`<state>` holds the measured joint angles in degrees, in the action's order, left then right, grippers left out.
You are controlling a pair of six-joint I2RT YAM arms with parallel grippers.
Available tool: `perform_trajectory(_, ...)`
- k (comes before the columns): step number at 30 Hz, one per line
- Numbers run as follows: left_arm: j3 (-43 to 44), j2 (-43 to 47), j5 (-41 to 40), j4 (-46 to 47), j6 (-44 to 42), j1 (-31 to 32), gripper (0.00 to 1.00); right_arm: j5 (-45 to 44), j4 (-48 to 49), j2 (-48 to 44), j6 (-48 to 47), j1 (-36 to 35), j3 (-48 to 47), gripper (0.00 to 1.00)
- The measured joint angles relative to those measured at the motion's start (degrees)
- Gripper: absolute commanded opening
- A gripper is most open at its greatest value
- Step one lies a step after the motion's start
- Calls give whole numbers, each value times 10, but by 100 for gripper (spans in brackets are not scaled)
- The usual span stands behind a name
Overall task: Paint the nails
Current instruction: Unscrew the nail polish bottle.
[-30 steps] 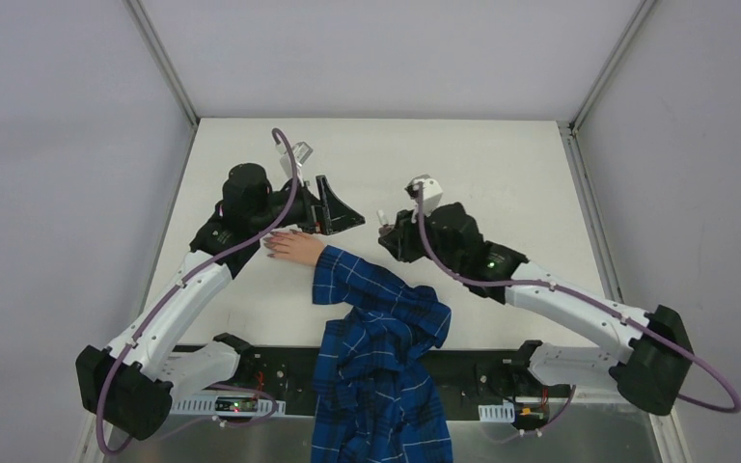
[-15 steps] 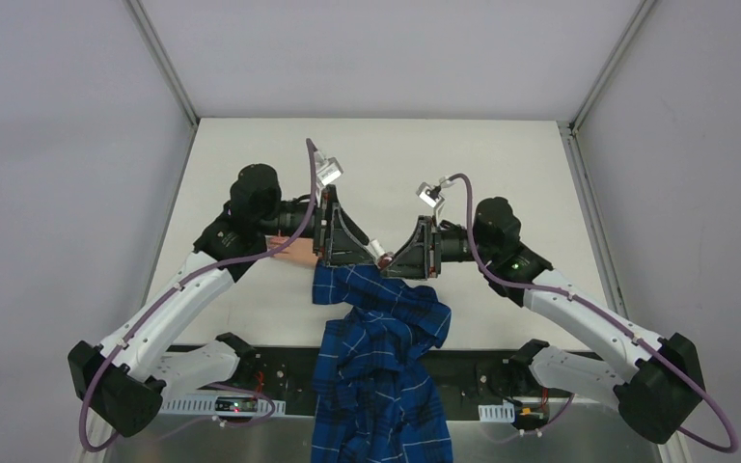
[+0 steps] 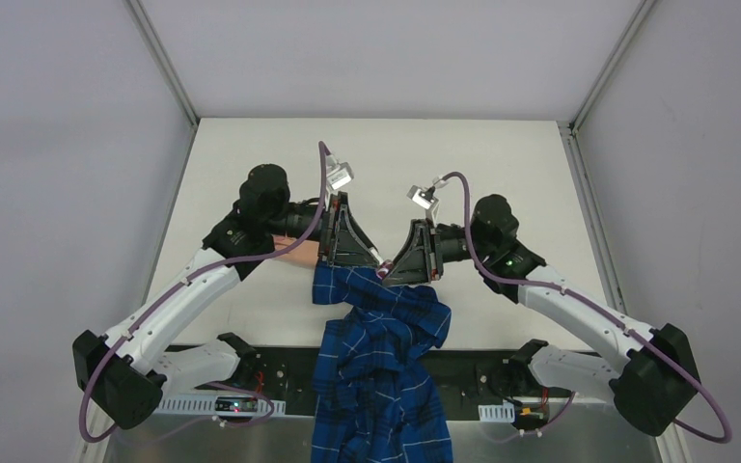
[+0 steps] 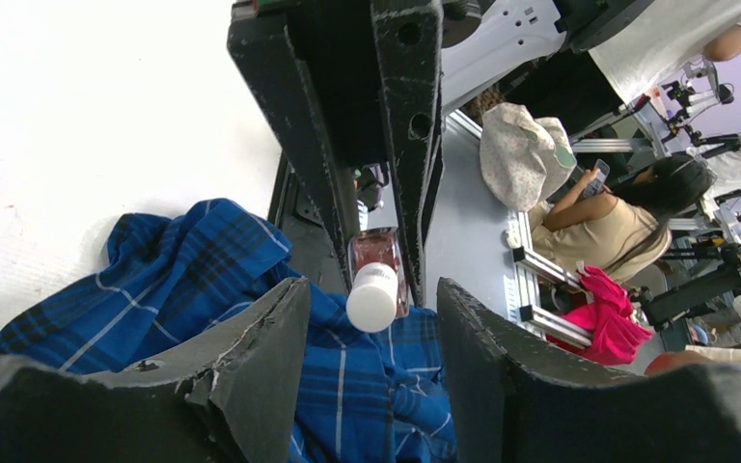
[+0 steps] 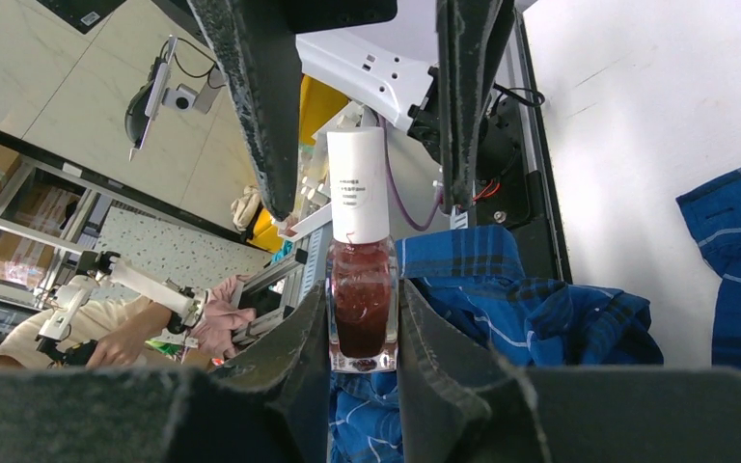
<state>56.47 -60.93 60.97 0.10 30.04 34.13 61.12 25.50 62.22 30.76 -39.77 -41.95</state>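
My right gripper (image 5: 362, 338) is shut on a small polish bottle (image 5: 360, 309) of dark red liquid with a white cap (image 5: 357, 188). It holds the bottle above the blue plaid sleeve (image 3: 376, 328), cap pointing at my left gripper (image 4: 371, 357). The left gripper is open. The cap (image 4: 373, 296) lies between its fingers without touching them. In the top view both grippers meet at mid-table, left (image 3: 367, 255) and right (image 3: 397, 268). The pale hand (image 3: 299, 253) lies mostly under my left arm. The nails are hidden.
The plaid sleeve hangs over the table's near edge (image 3: 251, 333) between the arm bases. White enclosure walls (image 3: 77, 145) stand on both sides and behind. People and equipment show beyond the table in the wrist views.
Both arms have swung inward to face each other over the sleeve. My left gripper has since closed in, its open fingers now around the bottle's cap. The hand is more covered.
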Motion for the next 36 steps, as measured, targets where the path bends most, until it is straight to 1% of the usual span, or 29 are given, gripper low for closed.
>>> perform_trajectory(3, 0, -1, 1, 10, 5, 1, 45, 7, 4, 5, 3, 0, 0, 0)
perform_trajectory(6, 0, -2, 1, 14, 8, 1, 41, 10, 8, 9, 3, 0, 0, 0)
perform_trajectory(11, 0, -2, 2, 18, 9, 4, 41, 11, 9, 13, 3, 0, 0, 0)
perform_trajectory(23, 0, -6, 4, 23, 9, 8, 35, 9, 9, 13, 3, 0, 0, 0)
perform_trajectory(30, 0, -6, 5, 23, 9, 8, 34, 6, 10, 13, 3, 0, 0, 0)
perform_trajectory(33, 0, -6, 5, 23, 9, 8, 28, 6, 12, 13, 3, 0, 0, 0)
perform_trajectory(36, 0, -6, 4, 23, 8, 8, 18, 7, 14, 13, 3, 0, 0, 0)
